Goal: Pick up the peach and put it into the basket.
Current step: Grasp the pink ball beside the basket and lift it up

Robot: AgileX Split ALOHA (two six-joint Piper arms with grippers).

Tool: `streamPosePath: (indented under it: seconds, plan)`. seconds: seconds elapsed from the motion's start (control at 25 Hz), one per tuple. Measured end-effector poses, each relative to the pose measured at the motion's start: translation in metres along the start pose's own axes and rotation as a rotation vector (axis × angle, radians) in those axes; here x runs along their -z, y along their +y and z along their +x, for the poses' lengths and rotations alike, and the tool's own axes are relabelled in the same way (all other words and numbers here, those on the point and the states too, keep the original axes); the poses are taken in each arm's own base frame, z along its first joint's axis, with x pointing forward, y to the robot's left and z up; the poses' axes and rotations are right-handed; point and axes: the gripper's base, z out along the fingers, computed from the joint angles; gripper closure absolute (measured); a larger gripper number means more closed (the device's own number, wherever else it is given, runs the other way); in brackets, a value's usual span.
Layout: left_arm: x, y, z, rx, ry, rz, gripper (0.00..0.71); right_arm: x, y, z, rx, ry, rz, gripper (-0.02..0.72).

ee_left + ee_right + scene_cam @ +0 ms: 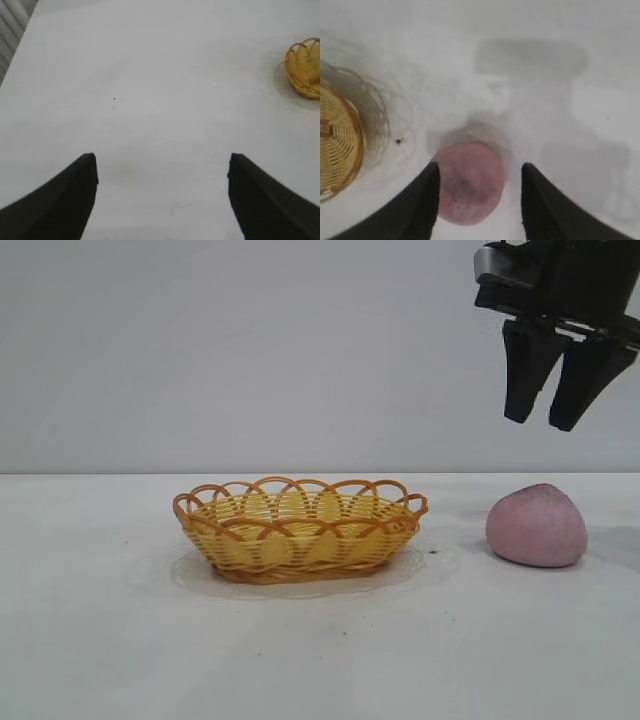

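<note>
Peach (536, 526) sits on the table (100, 640), just right of the basket (300, 530), as I hang the right gripper (556, 420) above it, fingers spread to straddle the fruit. My left gripper (162, 200), also spread, waits over bare table.

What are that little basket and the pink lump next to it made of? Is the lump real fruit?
The basket looks like woven wicker or plastic imitating it: glossy yellow-orange strands, looped scalloped rim, gaps between the weave. The peach has a matte, dusty pink-mauve surface without shine, which suggests foam or soft plastic rather than real fruit, though the look alone cannot settle it. The right hand hangs open above it.
</note>
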Motion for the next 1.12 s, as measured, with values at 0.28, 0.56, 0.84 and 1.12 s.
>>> streamPosePath:
  seconds: [0.28,0.56,0.84,1.12]
  plan:
    - [0.0,0.0,0.0,0.0,0.0,0.0,0.226,-0.004,0.017,0.004,0.055,0.069,-0.007,0.363]
    - [0.0,0.0,0.0,0.0,0.0,0.0,0.226,-0.031,0.024,0.008,0.06,0.177,0.072,0.363]
    - [0.0,0.0,0.0,0.0,0.0,0.0,0.226,-0.056,0.018,0.01,0.04,0.246,0.07,0.456]
    - [0.0,0.0,0.0,0.0,0.0,0.0,0.226,-0.058,0.018,0.008,0.059,0.252,0.066,0.703]
